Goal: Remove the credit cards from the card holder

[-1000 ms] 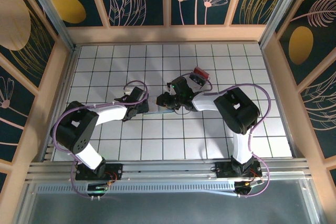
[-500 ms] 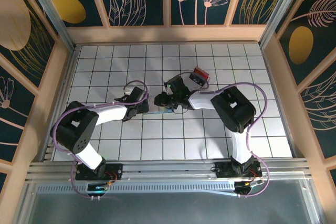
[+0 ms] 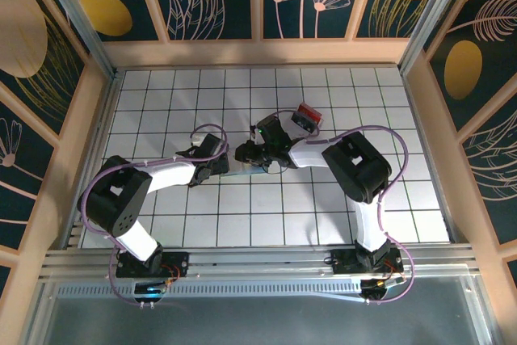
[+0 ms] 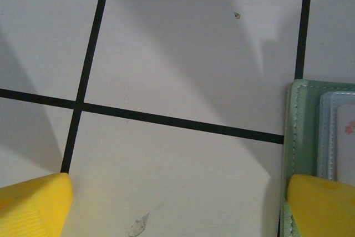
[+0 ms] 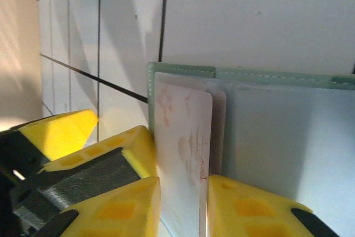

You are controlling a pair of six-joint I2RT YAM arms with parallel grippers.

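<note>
- The right gripper (image 5: 184, 186) was seen drawn in on a pale credit card (image 5: 183, 142) with pinkish print, a yellow finger at each side, but still part open, so it was read as not yet pinching that card; the card was sitting partly out of its pocket in the card holder (image 5: 277, 137).
- The card holder was laid open and flat on the white tiled table (image 3: 161, 103), about mid-table, between the two grippers.
- The left gripper (image 4: 177, 206) was spread wide with nothing gripped; one fingertip (image 4: 321, 203) was placed over the holder's green stitched edge, the other over bare tile.
- Biggest risk, as judged: the holder gets dragged along with the card, since it looked pinned at just one edge; if that fingertip slips, the whole wallet could be slid or lifted.
- The card could also be lost from the pinch; it's smooth plastic, and pocket friction would be working against the pull.
- A second pale rounded edge (image 5: 219, 109) was tucked just behind the card; whether it was a card or a pocket flap couldn't be told; two might get pulled at once.
- The grippers were crowded close over the holder, so a finger-to-finger knock was possible.
- A clear plastic box (image 3: 307, 116) with red contents was parked near the right wrist; purple cables (image 3: 212, 131) were looped over the left wrist; neither was touching the holder.
</note>
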